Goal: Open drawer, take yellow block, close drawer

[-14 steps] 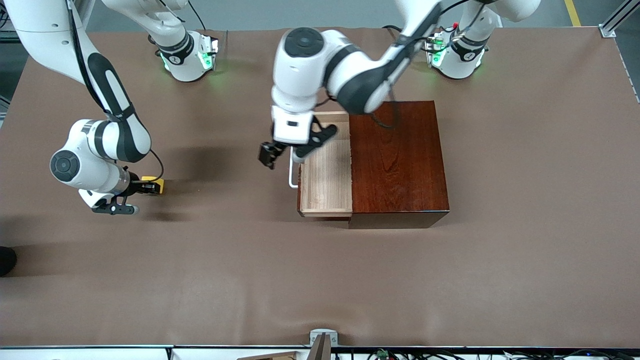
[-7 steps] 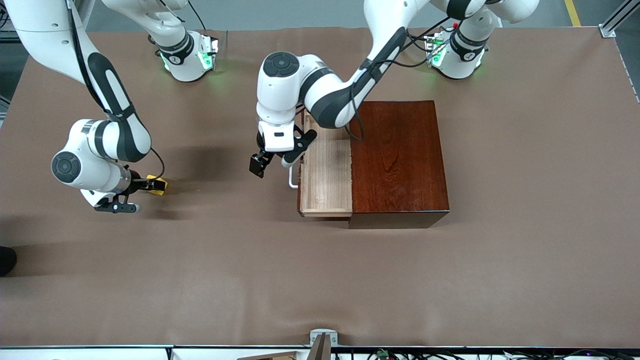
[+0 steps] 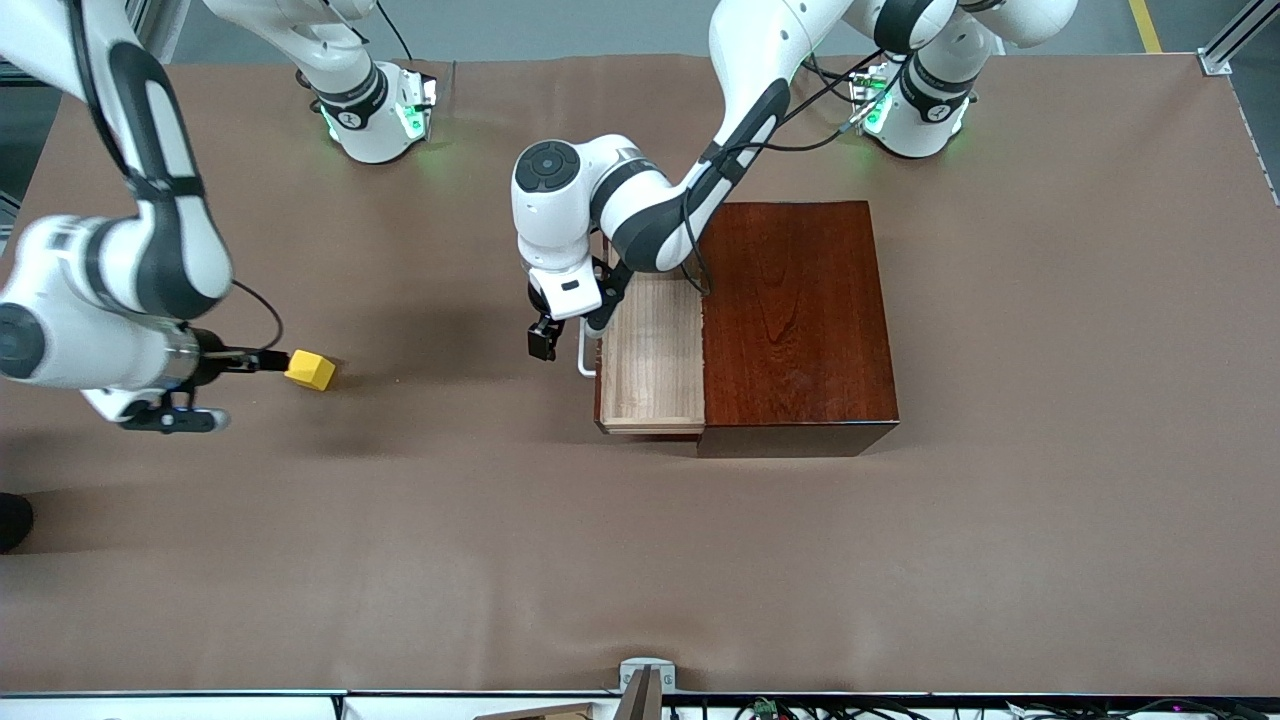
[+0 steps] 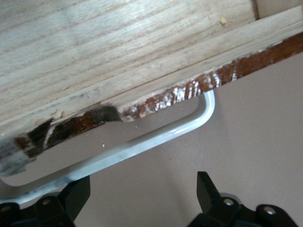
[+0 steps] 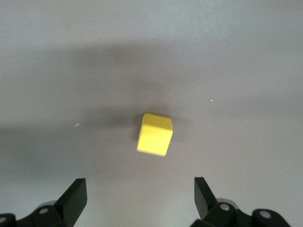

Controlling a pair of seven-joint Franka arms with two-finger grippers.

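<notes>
Jaws apart, yellow block [image 3: 310, 370] on brown table [image 3: 640, 560]

Table cover [image 3: 640, 560]: a big brown sheet, flat and plain, with soft wrinkles near the front camera.
Floor [image 3: 600, 25]: grey, seen past the table's top edge.
Yellow line [image 3: 1145, 25]: painted on the floor.
Metal bracket [image 3: 645, 675]: small and silver, at the table edge nearest the front camera.
Cables [image 3: 800, 708]: dark wires along that same edge.

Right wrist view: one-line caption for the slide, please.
Open right gripper hangs over the brown table, apart from the small bright yellow block resting there.
</notes>
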